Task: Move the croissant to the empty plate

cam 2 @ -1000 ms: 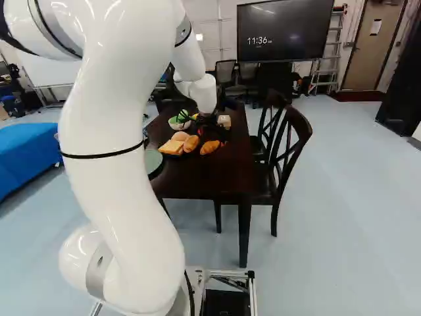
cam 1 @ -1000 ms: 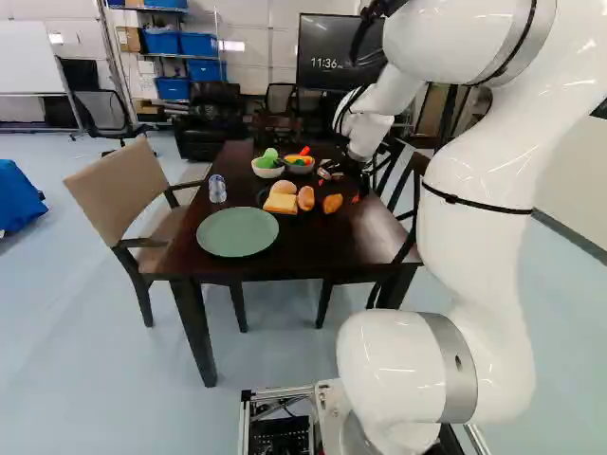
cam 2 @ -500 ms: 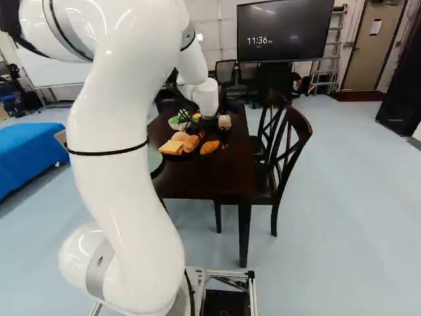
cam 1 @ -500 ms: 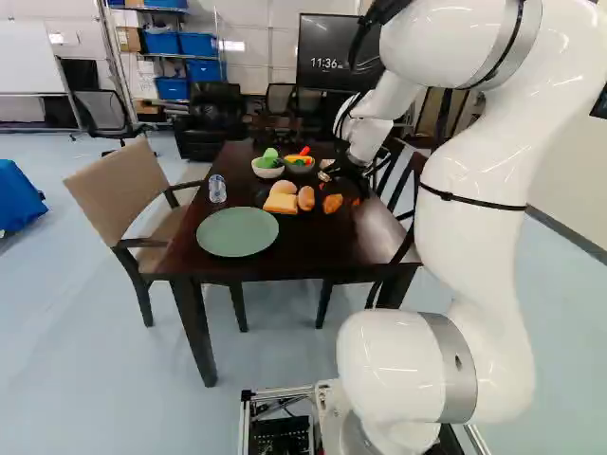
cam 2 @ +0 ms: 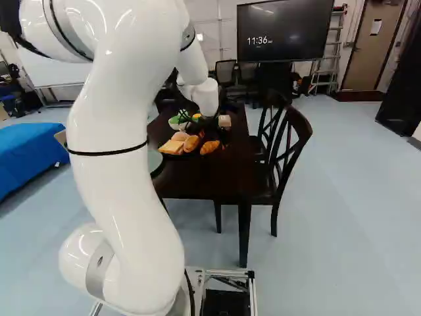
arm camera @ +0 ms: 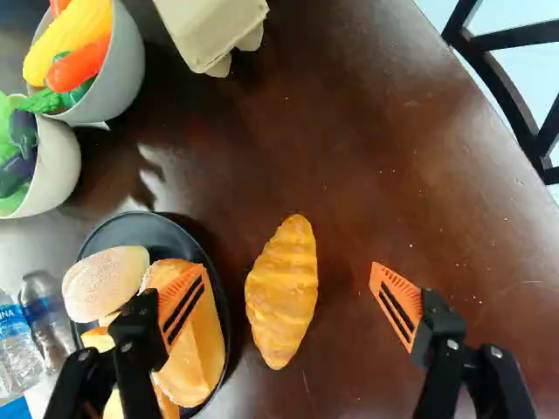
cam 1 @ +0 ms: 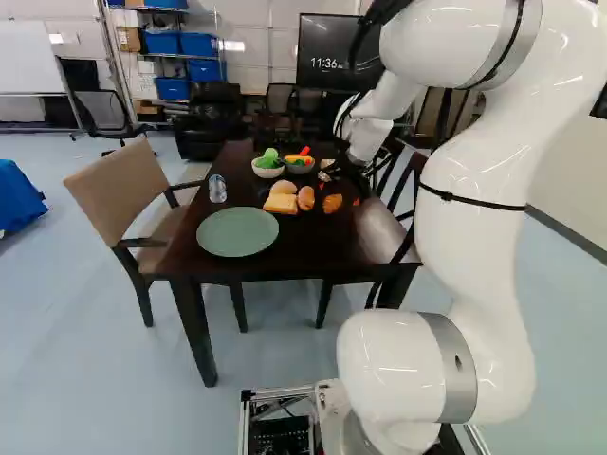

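Two bowls hold vegetables, the black plate (croissant beside it) bread.

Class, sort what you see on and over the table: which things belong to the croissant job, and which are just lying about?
Belong to the job:
- croissant
- empty green plate
- gripper

Just lying about:
- black plate and its bread
- white bowl
- grey bowl
- carton
- water bottle

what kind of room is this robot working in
Probably a lab or workshop made up with a dining corner: metal shelves with blue bins and a whiteboard stand behind a wooden table set with food.
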Available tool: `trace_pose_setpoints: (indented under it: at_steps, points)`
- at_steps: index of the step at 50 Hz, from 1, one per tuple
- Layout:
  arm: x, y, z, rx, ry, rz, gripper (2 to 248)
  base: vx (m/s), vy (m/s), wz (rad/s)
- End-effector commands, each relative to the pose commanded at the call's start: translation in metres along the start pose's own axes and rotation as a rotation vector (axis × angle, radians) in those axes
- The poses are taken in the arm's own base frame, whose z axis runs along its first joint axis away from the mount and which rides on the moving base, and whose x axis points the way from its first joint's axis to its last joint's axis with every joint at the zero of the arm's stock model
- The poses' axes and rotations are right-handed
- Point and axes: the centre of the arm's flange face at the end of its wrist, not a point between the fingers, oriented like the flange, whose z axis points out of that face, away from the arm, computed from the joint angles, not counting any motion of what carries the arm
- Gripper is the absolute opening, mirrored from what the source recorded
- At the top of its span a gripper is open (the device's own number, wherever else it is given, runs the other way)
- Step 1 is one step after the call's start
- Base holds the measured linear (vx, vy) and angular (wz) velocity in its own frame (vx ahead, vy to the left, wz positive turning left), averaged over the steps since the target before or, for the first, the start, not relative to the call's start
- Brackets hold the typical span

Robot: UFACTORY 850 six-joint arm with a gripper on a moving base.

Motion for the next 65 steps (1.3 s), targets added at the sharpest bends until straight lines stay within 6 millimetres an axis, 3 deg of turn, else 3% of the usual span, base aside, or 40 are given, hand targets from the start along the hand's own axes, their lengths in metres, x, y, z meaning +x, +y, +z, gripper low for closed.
trace_pose_setpoints:
  at_steps: [11, 12, 16, 17, 22, 23, 32, 33, 38, 39, 48, 49, 53, 54, 64, 65]
  points:
    - [0.0000, 0.0000, 0.0000, 0.000, 0.000, 0.000, 242, 0.000, 0.000, 0.000]
    - [0.0000, 0.0000, 0.0000, 0.000, 0.000, 0.000, 229, 0.000, 0.000, 0.000]
    - [0.0000, 0.0000, 0.0000, 0.000, 0.000, 0.000, 229, 0.000, 0.000, 0.000]
    - [0.0000, 0.0000, 0.0000, 0.000, 0.000, 0.000, 216, 0.000, 0.000, 0.000]
    - [0.0000, 0.0000, 0.0000, 0.000, 0.000, 0.000, 216, 0.000, 0.000, 0.000]
    - [0.0000, 0.0000, 0.0000, 0.000, 0.000, 0.000, 204, 0.000, 0.000, 0.000]
    - [0.0000, 0.0000, 0.0000, 0.000, 0.000, 0.000, 192, 0.000, 0.000, 0.000]
    - [0.0000, 0.0000, 0.0000, 0.000, 0.000, 0.000, 180, 0.000, 0.000, 0.000]
    - [0.0000, 0.0000, 0.0000, 0.000, 0.000, 0.000, 180, 0.000, 0.000, 0.000]
    - [0.0000, 0.0000, 0.0000, 0.000, 0.000, 0.000, 167, 0.000, 0.000, 0.000]
    - [0.0000, 0.0000, 0.0000, 0.000, 0.000, 0.000, 155, 0.000, 0.000, 0.000]
    - [0.0000, 0.0000, 0.0000, 0.000, 0.000, 0.000, 143, 0.000, 0.000, 0.000]
    - [0.0000, 0.0000, 0.0000, 0.000, 0.000, 0.000, 143, 0.000, 0.000, 0.000]
    - [0.0000, 0.0000, 0.0000, 0.000, 0.000, 0.000, 131, 0.000, 0.000, 0.000]
    - [0.0000, 0.0000, 0.0000, 0.000, 0.000, 0.000, 120, 0.000, 0.000, 0.000]
    - [0.0000, 0.0000, 0.0000, 0.000, 0.000, 0.000, 107, 0.000, 0.000, 0.000]
